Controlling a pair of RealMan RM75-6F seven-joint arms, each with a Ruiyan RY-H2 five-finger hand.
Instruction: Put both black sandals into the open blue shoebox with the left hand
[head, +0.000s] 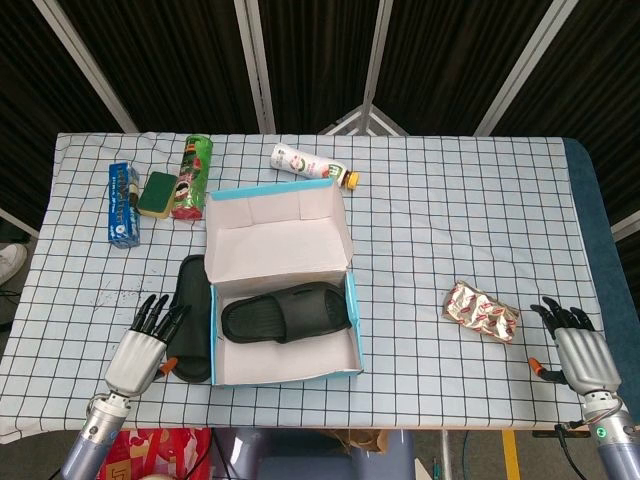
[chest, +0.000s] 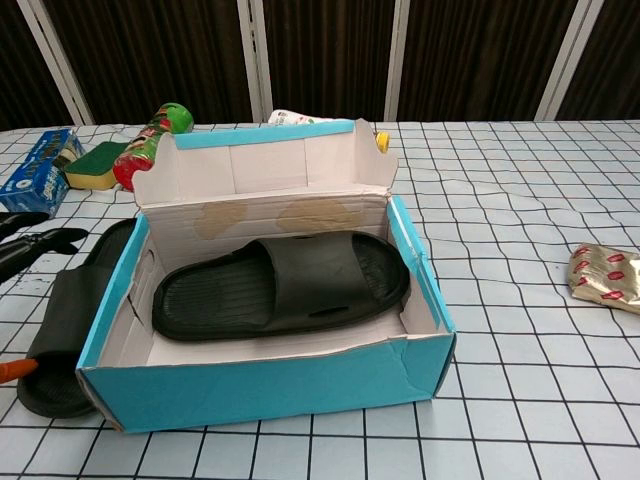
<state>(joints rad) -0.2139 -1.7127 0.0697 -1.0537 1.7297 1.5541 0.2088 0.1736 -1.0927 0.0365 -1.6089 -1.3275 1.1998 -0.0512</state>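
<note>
Box: open blue cardboard shoebox (head: 352, 318) with pale inside and raised lid, near the table's middle, on the white checked cloth (head: 450, 220)
Sandal inside: black rubber slide sandal (head: 285, 311) lying flat across the box floor; toe towards the right wall
Sandal outside: second black rubber slide sandal (head: 190, 315) on the cloth, just beside the box's left wall, lengthwise along it; in the chest view (chest: 70, 320) its near end lies by the box's front corner
Left hand: silver-and-black left hand (head: 140, 345) at the table's near-left edge, fingers spread and straight, holding nothing; fingertips (head: 165, 315) at the outside sandal's left edge, contact not clear
Right hand: right hand (head: 577, 345) at the near-right edge, fingers apart, empty
Others: crinkled red-and-gold foil packet (head: 482, 311) near the right hand; green crisp tube (head: 192, 176), green sponge (head: 157, 193), blue carton (head: 123, 203) and white bottle (head: 310, 166) behind the box
</note>
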